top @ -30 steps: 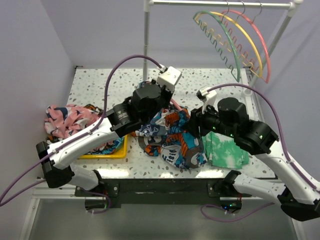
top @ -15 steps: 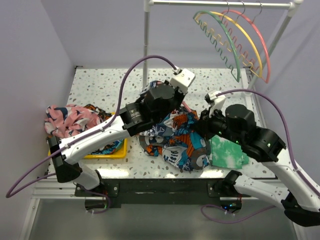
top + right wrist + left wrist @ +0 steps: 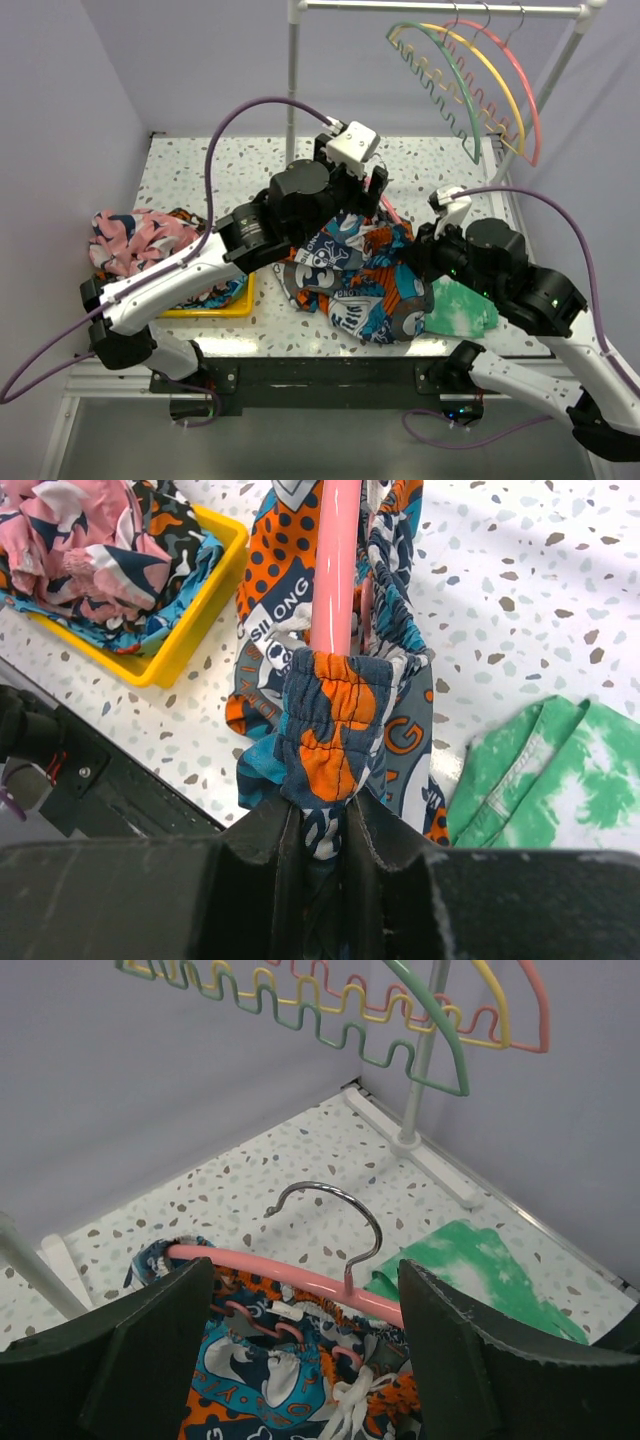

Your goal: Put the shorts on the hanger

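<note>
jaws: left standing wide open, right pinching the shorts point(image 3: 335, 730) by the waistband.
the hanger point(image 3: 300, 1278) is held up above the surface point(image 3: 200, 170) with its pink bar running inside the waistband; shorts are looking mostly threaded on, probably leaving evening out the fabric and lifting it to the rail point(image 3: 440, 8).

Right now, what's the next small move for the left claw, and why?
Likely draw the left claw back, away from the hanger it has just let go. That claw is open, the pink bar showing between its fingers, ungripped. The right claw is shut on the shorts at the waistband, bunched over the bar's end; that should hold the hanger up while the left claw backs off.
</note>
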You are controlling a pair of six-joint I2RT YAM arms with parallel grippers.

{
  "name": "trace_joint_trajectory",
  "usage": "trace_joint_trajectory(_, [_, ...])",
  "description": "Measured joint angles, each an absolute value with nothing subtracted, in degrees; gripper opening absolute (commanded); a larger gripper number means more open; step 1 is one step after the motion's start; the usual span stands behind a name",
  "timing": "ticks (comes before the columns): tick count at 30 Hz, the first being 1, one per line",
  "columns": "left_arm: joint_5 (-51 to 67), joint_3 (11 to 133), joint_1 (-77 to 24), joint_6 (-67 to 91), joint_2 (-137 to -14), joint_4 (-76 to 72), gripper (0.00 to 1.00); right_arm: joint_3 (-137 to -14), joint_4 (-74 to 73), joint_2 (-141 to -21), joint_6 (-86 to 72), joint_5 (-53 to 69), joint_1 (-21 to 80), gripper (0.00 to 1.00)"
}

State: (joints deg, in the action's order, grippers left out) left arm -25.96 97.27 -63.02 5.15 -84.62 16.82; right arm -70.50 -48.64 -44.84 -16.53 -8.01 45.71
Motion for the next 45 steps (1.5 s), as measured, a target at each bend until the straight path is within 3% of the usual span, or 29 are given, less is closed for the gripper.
trace_joint_trajectory(2, [-25.71, 97.27, -63.02, 5.37, -83.07, 17.45, 0.87, -70.96, -49.41, -44.64, -16.56, -8.91, 45.71, 0.0])
trace_joint_trajectory(4, [-25.71, 97.23, -63.02, 5.61, -80.82, 17.93, 0.97, -72.4, -50.65, -44.82, -16.6, -10.52, 45.69, 0.0])
trace_joint_trajectory(8, [-26.04, 97.23, -63.02, 7.03, -75.22, 18.44, 1.0, -78.52, -53.98, -46.35, -16.69, -14.66, 45.69, 0.0])
trace_joint_trajectory(20, [-28.75, 91.05, -63.0, 9.5, -66.11, 18.68, 1.0, -94.19, -54.22, -54.74, -14.96, -26.59, 45.65, 0.0])
trace_joint_trajectory(34, [-28.84, 72.99, -63.02, 13.58, -58.3, 19.64, 1.0, -102.96, -47.44, -75.16, -11.53, -26.83, 45.58, 0.0])
trace_joint_trajectory(45, [-27.62, 66.61, -63.02, 16.56, -53.28, 19.84, 0.99, -122.32, -42.89, -87.39, -10.39, -25.19, 41.78, 0.0])
